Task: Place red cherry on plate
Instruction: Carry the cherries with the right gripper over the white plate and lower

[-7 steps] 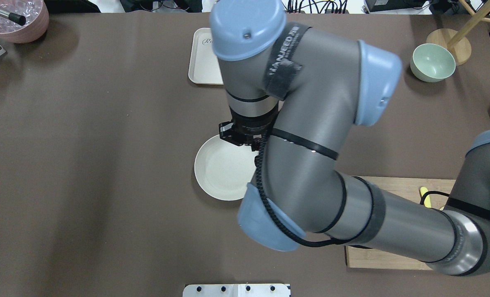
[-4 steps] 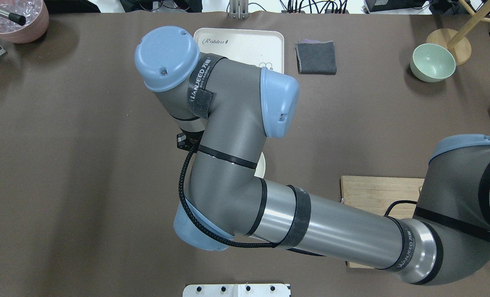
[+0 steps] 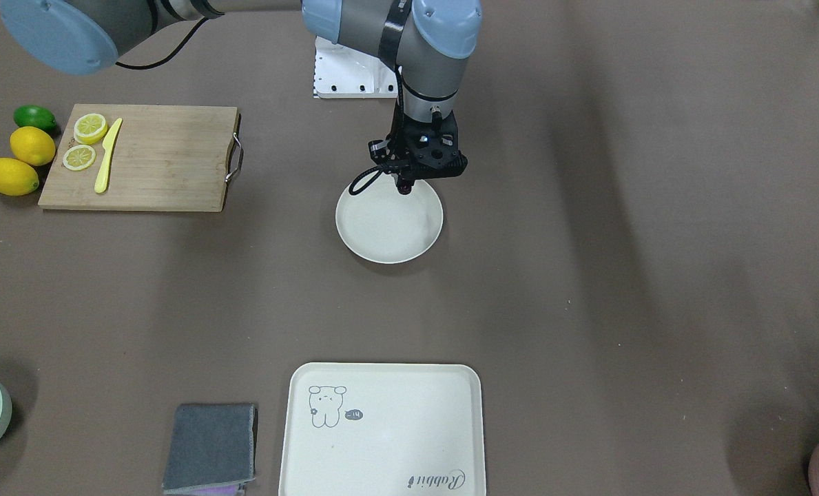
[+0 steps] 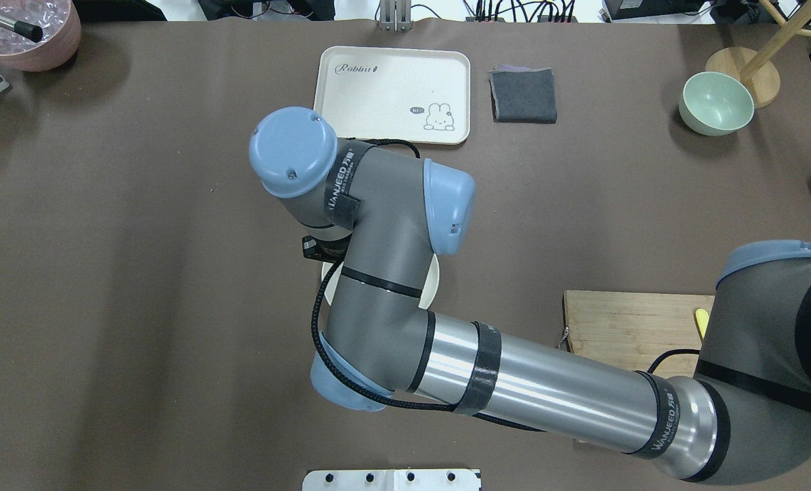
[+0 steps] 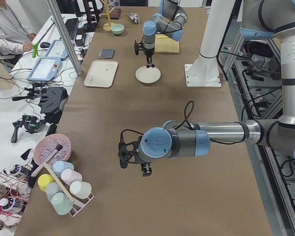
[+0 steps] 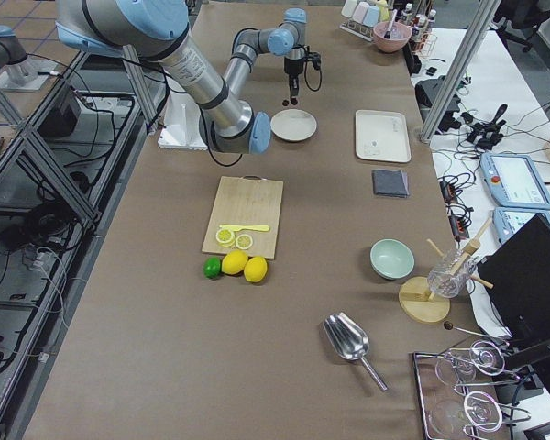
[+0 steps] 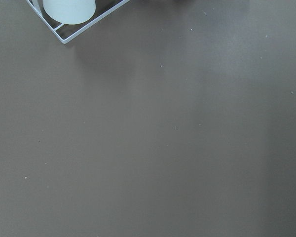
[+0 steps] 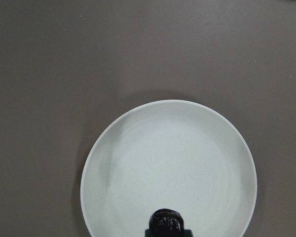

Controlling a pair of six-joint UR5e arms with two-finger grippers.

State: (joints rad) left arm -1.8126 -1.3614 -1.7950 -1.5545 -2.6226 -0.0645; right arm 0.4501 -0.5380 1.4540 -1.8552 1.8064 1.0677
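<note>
The red cherry is a small dark blob pinched at the tip of my right gripper, which is shut on it. In the right wrist view the cherry hangs over the near edge of the plate, above it and not touching. The round off-white plate has nothing on it. In the overhead view my right arm covers most of the plate. My left gripper hovers over bare table far from the plate; I cannot tell whether it is open or shut.
A wooden cutting board carries lemon slices and a yellow knife, with lemons and a lime beside it. The rabbit tray, a grey cloth and a green bowl lie farther out. A cup rack stands near my left gripper.
My right arm has swung leftward in the overhead view, uncovering the tray and the grey cloth. Its wrist stays above the plate.
</note>
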